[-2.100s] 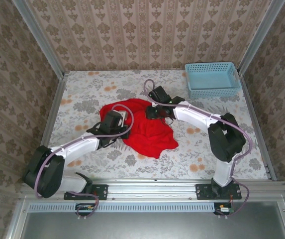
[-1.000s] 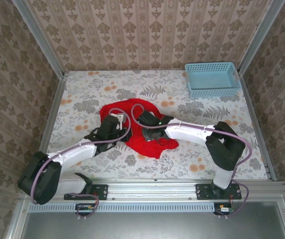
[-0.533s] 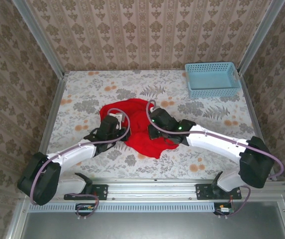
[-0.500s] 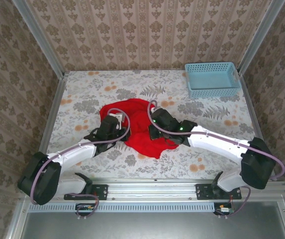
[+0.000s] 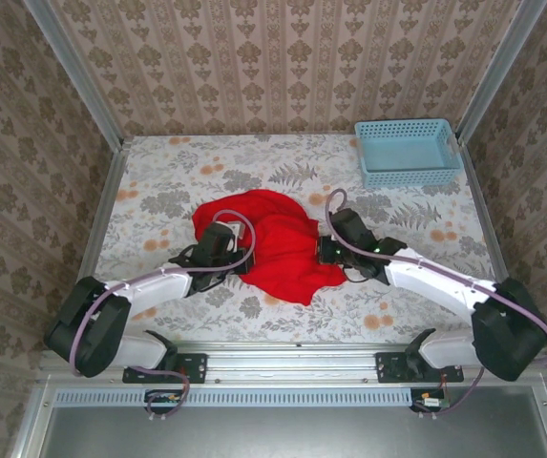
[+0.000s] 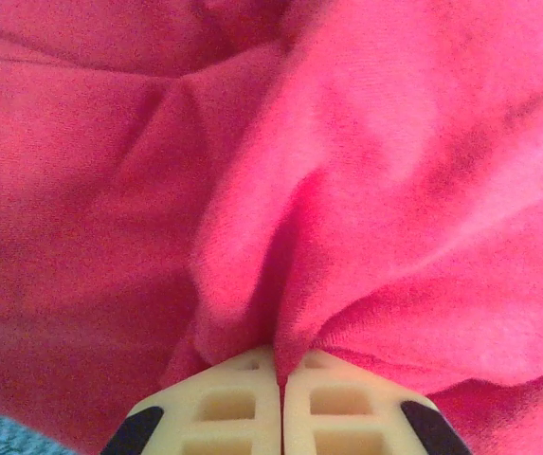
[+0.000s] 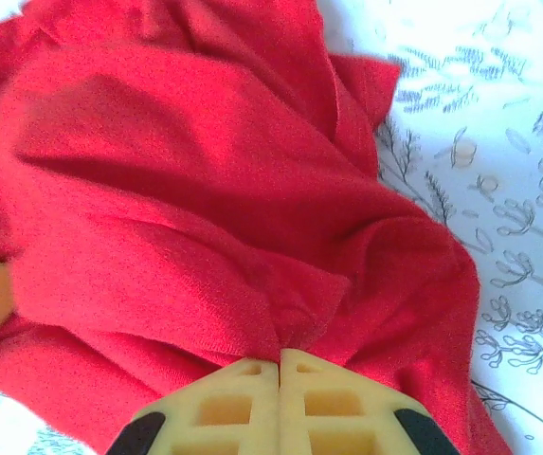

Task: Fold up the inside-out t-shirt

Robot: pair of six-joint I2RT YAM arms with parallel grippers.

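Patterned wallpaper walls enclose a bench [image 5: 158, 181] covered in floral cloth. Toward the left, the left hand [image 5: 241, 260] lies low at the left edge of the inside-out t-shirt [image 5: 283, 243]. Its two pale fingers are pressed together on a pinched ridge of red cloth, seen close up from the left wrist. The t-shirt lies crumpled in a loose heap at the middle of the bench, between the two hands and touching both. At its right edge the right hand [image 5: 323, 251] is likewise clamped on a fold of the fabric, with cloth bunching out of its closed fingers. Far right at the back, well apart from the shirt, stands a light-blue basket [image 5: 407, 153]. The shirt looks light, soft and limp, so it will likely sag and drape from any grip, and thin folds may slip free. Hems, shoulder seams or corners seem the surest places to take hold so it can be spread flat.
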